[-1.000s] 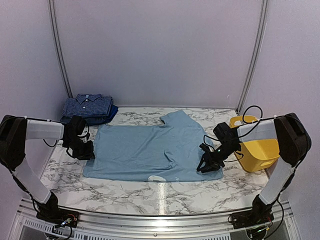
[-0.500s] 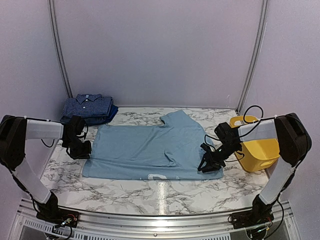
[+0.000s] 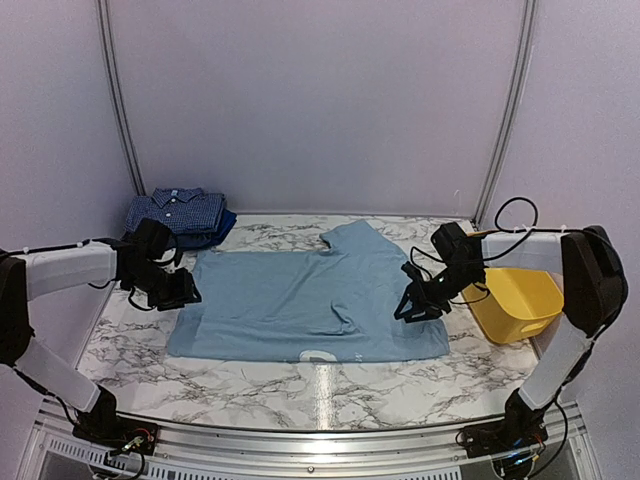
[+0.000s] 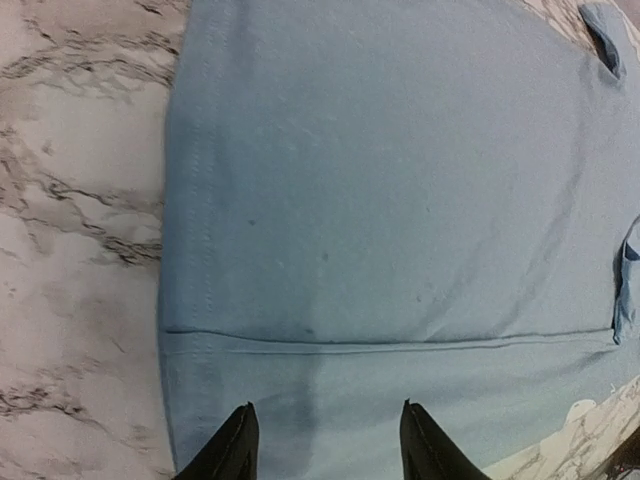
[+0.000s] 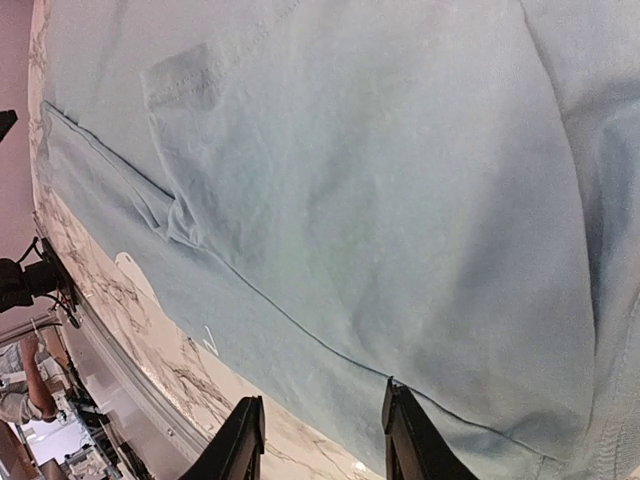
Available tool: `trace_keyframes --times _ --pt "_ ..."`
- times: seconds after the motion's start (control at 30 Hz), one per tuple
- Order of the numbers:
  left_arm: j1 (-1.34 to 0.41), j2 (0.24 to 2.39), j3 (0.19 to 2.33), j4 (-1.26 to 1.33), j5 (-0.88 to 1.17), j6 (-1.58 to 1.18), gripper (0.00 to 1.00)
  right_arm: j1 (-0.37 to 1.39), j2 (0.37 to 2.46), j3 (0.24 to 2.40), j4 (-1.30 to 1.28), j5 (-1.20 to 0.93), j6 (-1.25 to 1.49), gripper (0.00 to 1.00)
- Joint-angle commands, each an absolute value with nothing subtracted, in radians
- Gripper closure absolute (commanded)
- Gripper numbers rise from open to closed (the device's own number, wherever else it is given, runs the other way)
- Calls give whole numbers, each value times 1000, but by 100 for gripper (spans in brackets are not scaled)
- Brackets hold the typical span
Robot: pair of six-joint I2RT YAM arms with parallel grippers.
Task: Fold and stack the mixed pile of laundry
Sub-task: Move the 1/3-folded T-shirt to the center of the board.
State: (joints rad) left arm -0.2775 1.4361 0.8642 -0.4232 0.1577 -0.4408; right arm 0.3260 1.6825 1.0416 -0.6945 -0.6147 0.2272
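Top external view: a plain light-blue T-shirt point(image 3: 300, 300) is seen spread flat across the middle of the marble table point(image 3: 250, 380), with one sleeve pointed toward the far edge and a small white patch shown at its near hem. At the far left corner a navy small-check button-up shirt point(image 3: 178, 212) is laid folded on top of a solid dark-blue piece point(image 3: 224, 226), both close to the T-shirt. The left gripper point(image 3: 186, 294) is held over the T-shirt's left edge; in the left wrist view its fingers are seen parted, with flat fabric showing between them and nothing clamped. The right gripper point(image 3: 409, 311) is held over the T-shirt's right side, near the yellow plastic tub point(image 3: 515, 300) placed at the table's right edge; in the right wrist view its fingers are likewise seen apart above the cloth, with nothing gripped. A straight seam or fold line is seen running across the fabric just ahead of each gripper.
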Motion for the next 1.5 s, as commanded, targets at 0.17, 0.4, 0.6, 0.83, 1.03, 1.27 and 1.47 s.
trace_keyframes --times 0.17,0.4,0.6,0.83,1.03,1.27,1.47 --pt "-357 1506 746 -409 169 -646 51 328 1754 950 -610 -607 297 64" --pt "-357 1454 558 -434 181 -808 65 375 1708 850 -591 -585 363 63" --pt "-357 1290 413 -505 186 -919 69 457 1644 762 -579 -583 435 63" --pt "-357 1007 325 -684 194 -986 74 509 1538 646 -599 -590 492 62" --pt "-357 894 412 -716 179 -882 47 519 1465 707 -666 -630 435 58" --pt "-356 1076 866 -732 -54 -611 1 376 1581 1170 -735 -511 244 42" --pt "-309 1306 1140 -701 -173 -500 1 272 1813 1534 -702 -453 188 37"
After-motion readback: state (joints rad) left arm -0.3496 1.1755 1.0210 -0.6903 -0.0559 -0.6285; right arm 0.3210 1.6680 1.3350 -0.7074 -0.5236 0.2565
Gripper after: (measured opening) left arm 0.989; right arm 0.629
